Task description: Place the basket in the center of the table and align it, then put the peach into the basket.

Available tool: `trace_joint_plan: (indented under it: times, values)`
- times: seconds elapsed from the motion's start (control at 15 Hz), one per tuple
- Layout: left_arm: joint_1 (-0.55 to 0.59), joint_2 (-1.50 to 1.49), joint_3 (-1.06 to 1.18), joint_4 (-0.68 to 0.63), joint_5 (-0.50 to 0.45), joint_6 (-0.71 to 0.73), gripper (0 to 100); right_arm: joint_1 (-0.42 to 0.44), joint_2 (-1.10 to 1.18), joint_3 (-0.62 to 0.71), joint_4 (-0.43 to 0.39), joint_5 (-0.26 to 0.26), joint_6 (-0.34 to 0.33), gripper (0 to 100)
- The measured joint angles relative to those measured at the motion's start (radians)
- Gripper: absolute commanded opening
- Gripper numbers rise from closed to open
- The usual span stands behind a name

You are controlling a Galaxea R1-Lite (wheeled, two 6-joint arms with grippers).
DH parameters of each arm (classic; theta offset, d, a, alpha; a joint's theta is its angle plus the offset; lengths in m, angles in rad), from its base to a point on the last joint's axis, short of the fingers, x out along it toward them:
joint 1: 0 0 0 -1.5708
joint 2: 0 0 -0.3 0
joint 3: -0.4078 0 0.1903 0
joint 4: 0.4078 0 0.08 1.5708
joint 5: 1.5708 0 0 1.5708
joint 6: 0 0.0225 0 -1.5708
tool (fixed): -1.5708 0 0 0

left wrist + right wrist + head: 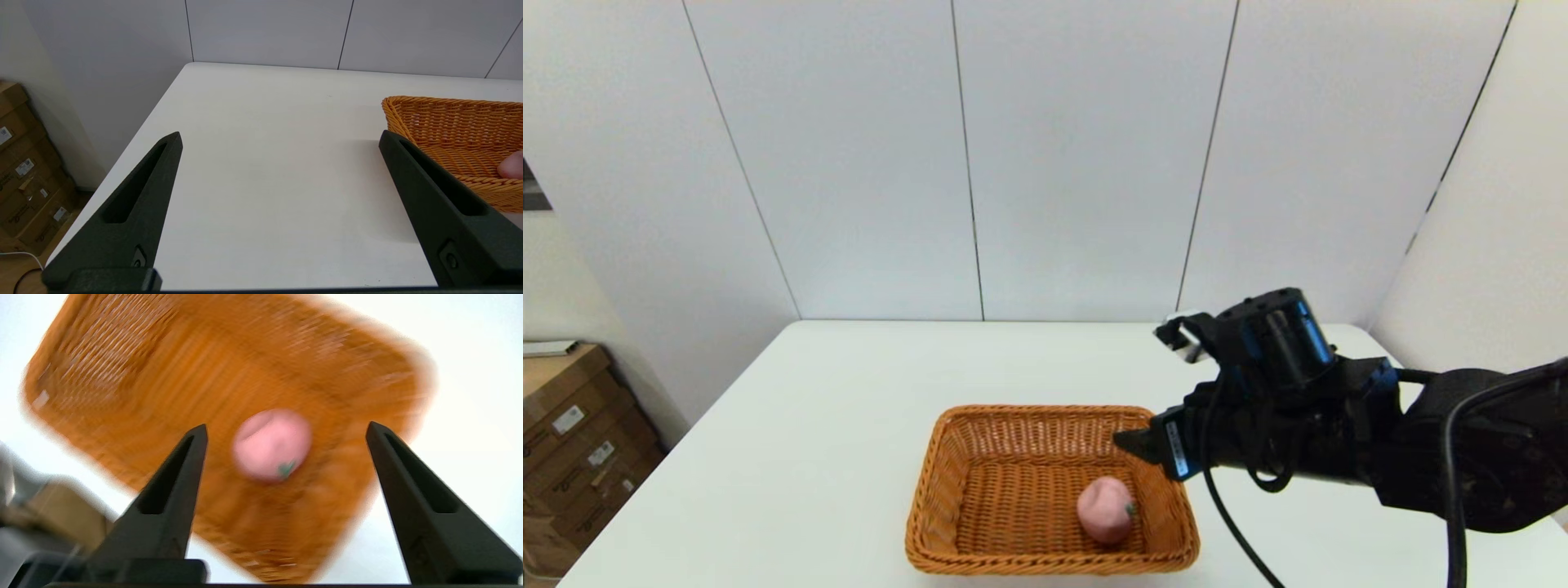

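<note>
I see the small pink toy peach (pixel 1105 510) lying in the orange-brown woven wicker basket (pixel 980 433), below my wide, empty right gripper (pixel 1131 443); left gripper (pixel 280 141) also wide.

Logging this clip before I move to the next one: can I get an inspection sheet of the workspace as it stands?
Surface: white table, bare around the basket.
Job's things: basket near the table's front middle; peach lying inside it.
Clutter: nothing seen.
Grippers: right claw open, above the basket over the peach; left claw open, over bare table beside the basket.
Cables: black cable hanging from the right arm.
Surroundings: cardboard boxes on the floor at left; white wall panels behind.
</note>
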Motion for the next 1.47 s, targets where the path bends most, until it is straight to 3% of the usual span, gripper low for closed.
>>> trace_joint_plan:
  times: [0.2, 0.33, 0.47, 0.6, 0.73, 0.87, 1.13, 1.47]
  values:
    - [0.000, 0.000, 0.000, 0.000, 0.000, 0.000, 100, -0.080, -0.102, -0.003, -0.003, -0.154, -0.033, 100]
    - [0.000, 0.000, 0.000, 0.000, 0.000, -0.001, 100, -0.107, -0.202, 0.008, -0.002, -0.218, -0.059, 100]
    - [0.000, 0.000, 0.000, 0.000, 0.000, -0.003, 100, -0.118, -0.328, 0.036, -0.001, -0.233, -0.107, 100]
    - [0.000, 0.000, 0.000, 0.000, -0.001, -0.002, 100, -0.131, -0.471, 0.084, 0.004, -0.242, -0.200, 100]
    - [0.000, 0.000, 0.000, 0.000, -0.002, -0.003, 100, -0.192, -0.618, 0.164, 0.009, -0.247, -0.307, 100]
    - [0.000, 0.000, 0.000, 0.000, -0.002, -0.002, 100, -0.282, -0.758, 0.261, 0.013, -0.253, -0.372, 100]
    - [0.000, 0.000, 0.000, 0.000, -0.002, -0.006, 100, -0.467, -1.018, 0.424, 0.044, -0.257, -0.402, 100]
    - [0.000, 0.000, 0.000, -0.001, -0.001, -0.006, 100, -0.607, -1.287, 0.533, 0.174, -0.251, -0.405, 100]
